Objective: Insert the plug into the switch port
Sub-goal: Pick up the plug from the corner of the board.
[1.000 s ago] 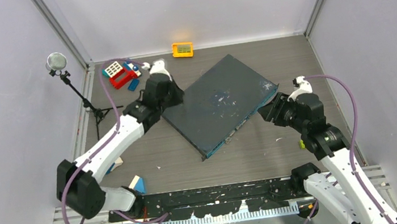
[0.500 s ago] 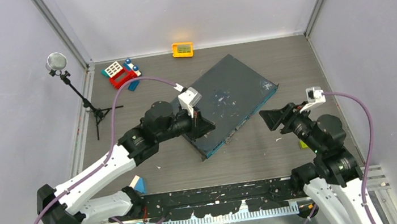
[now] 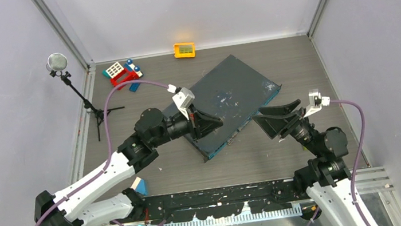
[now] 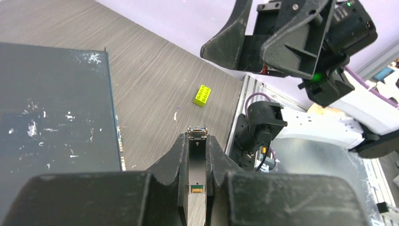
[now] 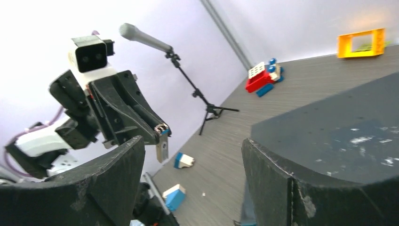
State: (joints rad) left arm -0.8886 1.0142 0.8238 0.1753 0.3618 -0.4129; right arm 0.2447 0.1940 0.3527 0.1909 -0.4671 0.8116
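So the left jaws are clenched on the plug (image 4: 197, 160), hanging over the 7 o'clock end of the grey switch box (image 3: 233, 94). The switch port (image 3: 231, 138) is on its teal front edge facing 5 o'clock, and the right jaws are spread wide, empty, at 4 o'clock

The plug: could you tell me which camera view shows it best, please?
Left wrist: the plug sits central, close, clamped in the left gripper. Right wrist shows it small, side-on. Top view: too small to tell.
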